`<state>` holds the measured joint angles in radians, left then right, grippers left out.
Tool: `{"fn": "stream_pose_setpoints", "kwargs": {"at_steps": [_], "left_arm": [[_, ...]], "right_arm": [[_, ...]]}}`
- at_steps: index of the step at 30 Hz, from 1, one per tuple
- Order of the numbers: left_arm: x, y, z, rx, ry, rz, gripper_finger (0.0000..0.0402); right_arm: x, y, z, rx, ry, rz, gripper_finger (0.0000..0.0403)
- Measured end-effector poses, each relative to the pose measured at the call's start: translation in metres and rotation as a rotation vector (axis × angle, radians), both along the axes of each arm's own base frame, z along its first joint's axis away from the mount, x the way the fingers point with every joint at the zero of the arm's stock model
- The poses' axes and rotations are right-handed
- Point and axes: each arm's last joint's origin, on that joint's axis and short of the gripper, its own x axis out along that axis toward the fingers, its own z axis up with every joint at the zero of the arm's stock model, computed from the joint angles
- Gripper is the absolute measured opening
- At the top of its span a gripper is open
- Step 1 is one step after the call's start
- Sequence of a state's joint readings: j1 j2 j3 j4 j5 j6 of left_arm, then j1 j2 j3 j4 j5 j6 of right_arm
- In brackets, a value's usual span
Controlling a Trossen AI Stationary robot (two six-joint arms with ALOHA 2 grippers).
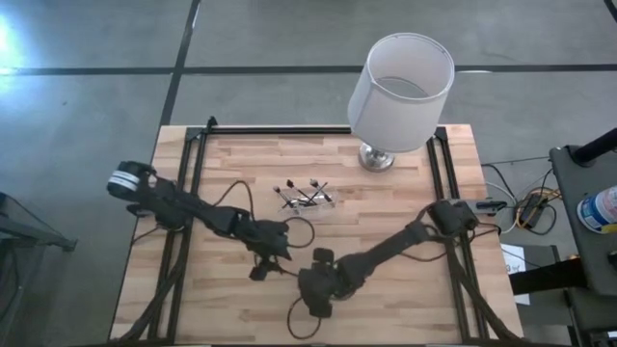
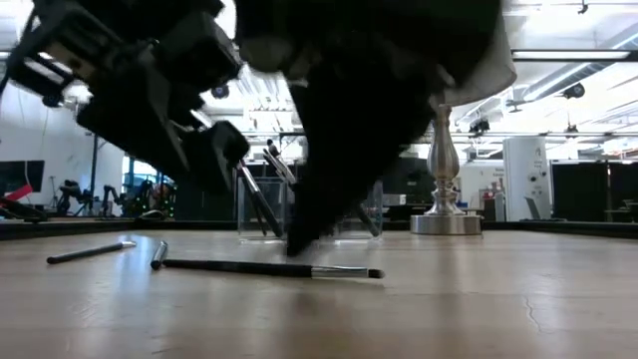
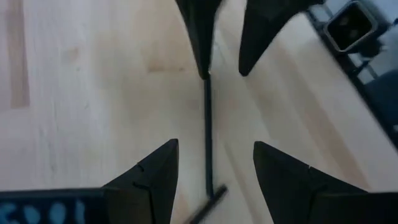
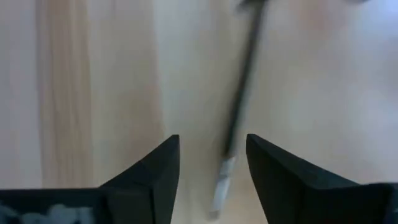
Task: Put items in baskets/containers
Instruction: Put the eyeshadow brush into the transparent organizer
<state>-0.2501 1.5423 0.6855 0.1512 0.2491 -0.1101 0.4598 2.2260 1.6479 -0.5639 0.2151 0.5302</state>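
Note:
A thin dark stick [image 2: 269, 267] with a silvery end lies flat on the wooden table near its front. My left gripper [image 3: 214, 180] is open over one end of it, one finger on each side. My right gripper [image 4: 212, 174] is open over the silvery end [image 4: 221, 180], also straddling it without touching. In the high view the two grippers [image 1: 282, 253] [image 1: 320, 258] face each other. Two more sticks [image 2: 90, 251] [image 2: 158, 254] lie to the left. The clear tray [image 1: 307, 196] stands farther back, with several sticks leaning in it.
A white drum-shaded lamp [image 1: 400, 92] on a silver foot [image 1: 376, 157] stands at the table's far right. Black cable loops [image 1: 304, 231] hang from the arms. Black rails [image 1: 193, 164] run along the table's left and right sides.

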Motion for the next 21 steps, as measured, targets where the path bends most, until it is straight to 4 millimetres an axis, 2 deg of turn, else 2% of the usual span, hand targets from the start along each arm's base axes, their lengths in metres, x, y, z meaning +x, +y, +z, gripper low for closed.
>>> {"fn": "stream_pose_setpoints", "kwargs": {"at_steps": [2,5,11,16,19,21], "left_arm": [[0.002,-0.002,-0.006,0.010,0.012,-0.008,0.0200],[0.002,-0.004,-0.016,0.018,0.048,-0.018,0.0200],[0.006,-0.008,-0.024,0.019,0.044,-0.034,0.0200],[0.016,-0.016,-0.019,0.014,-0.032,-0.061,0.0200],[0.021,-0.019,-0.020,0.031,-0.041,-0.080,0.0200],[0.025,-0.020,-0.022,0.042,-0.046,-0.091,0.0200]], "right_arm": [[0.000,0.006,-0.014,0.004,0.021,-0.012,0.0180],[0.003,0.014,-0.023,-0.011,0.034,-0.044,0.0178],[0.008,0.014,-0.023,-0.029,0.056,-0.090,0.0157],[0.007,0.008,-0.023,-0.034,0.080,-0.189,0.0091],[0.006,0.006,-0.023,-0.054,0.087,-0.186,0.0037],[0.006,0.004,-0.023,-0.061,0.089,-0.182,0.0018]]}}
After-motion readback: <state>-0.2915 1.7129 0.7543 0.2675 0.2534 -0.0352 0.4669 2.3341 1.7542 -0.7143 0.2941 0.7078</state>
